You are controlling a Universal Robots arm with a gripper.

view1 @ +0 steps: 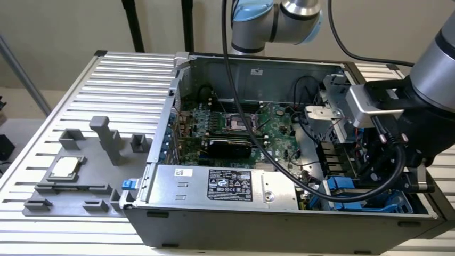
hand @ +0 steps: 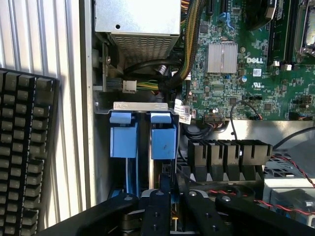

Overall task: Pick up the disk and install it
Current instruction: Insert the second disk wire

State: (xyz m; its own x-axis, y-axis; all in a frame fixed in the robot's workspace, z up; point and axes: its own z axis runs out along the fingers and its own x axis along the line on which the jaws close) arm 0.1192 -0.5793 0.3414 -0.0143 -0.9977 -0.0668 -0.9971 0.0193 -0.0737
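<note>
The disk (hand: 163, 140) stands on edge in a drive-bay slot of the open computer case (view1: 284, 224), clipped in its bright blue frame, in the slot nearer the motherboard. My gripper (hand: 167, 194) hangs right over it. Its black fingers (hand: 156, 211) stand close together, and the disk's thin dark edge runs up between them. In the exterior view the gripper (view1: 380, 178) reaches down into the case's front corner on the exterior view's right, above the blue bay (view1: 344, 186), with its fingertips hidden behind the wrist.
A second blue-framed drive (hand: 123, 140) fills the neighbouring slot. Close around are black cables (view1: 284, 160), a row of black connectors (hand: 226, 152), the grey power supply (view1: 213, 184) and the motherboard (view1: 235, 122). A keyboard (hand: 29, 147) lies outside the case. A grey fixture holds a silver chip (view1: 64, 168).
</note>
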